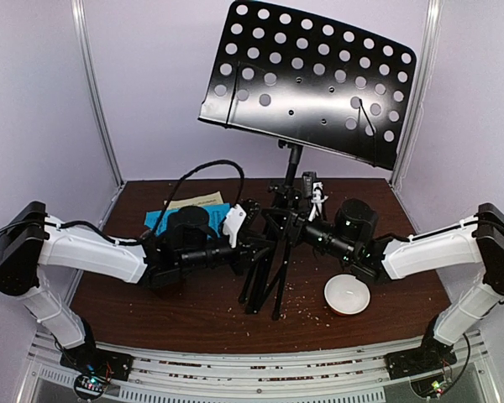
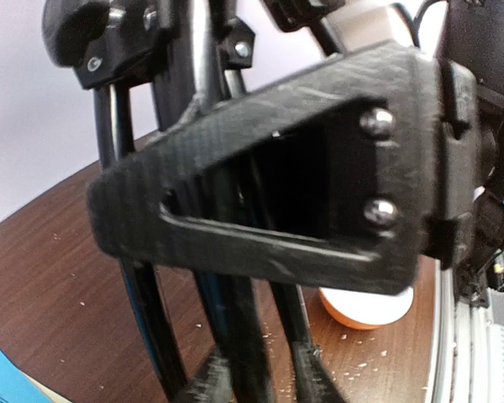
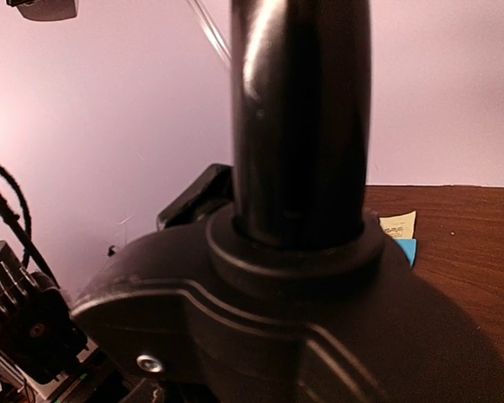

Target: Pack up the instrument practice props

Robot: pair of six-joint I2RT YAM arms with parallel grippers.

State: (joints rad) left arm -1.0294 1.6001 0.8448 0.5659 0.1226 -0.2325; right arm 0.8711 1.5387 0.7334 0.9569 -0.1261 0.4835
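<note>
The black music stand stands mid-table, its perforated desk [image 1: 311,80] high at the back and its tripod legs [image 1: 265,277] drawn close together. My left gripper [image 1: 259,239] is at the legs. In the left wrist view one finger [image 2: 260,210] lies across the legs [image 2: 235,336], and it looks shut on them. My right gripper [image 1: 287,220] is at the stand's hub. The pole [image 3: 301,117] and hub [image 3: 277,336] fill the right wrist view and hide the fingers. The blue sheet [image 1: 160,218] and yellow sheet [image 1: 197,201] lie behind the left arm. I cannot make out the metronome.
A small round white bowl [image 1: 347,294] sits right of the stand's legs, also in the left wrist view [image 2: 365,306]. Brown crumbs [image 1: 307,306] are scattered round it. A black cable [image 1: 206,168] loops over the left arm. White frame posts stand at both back corners.
</note>
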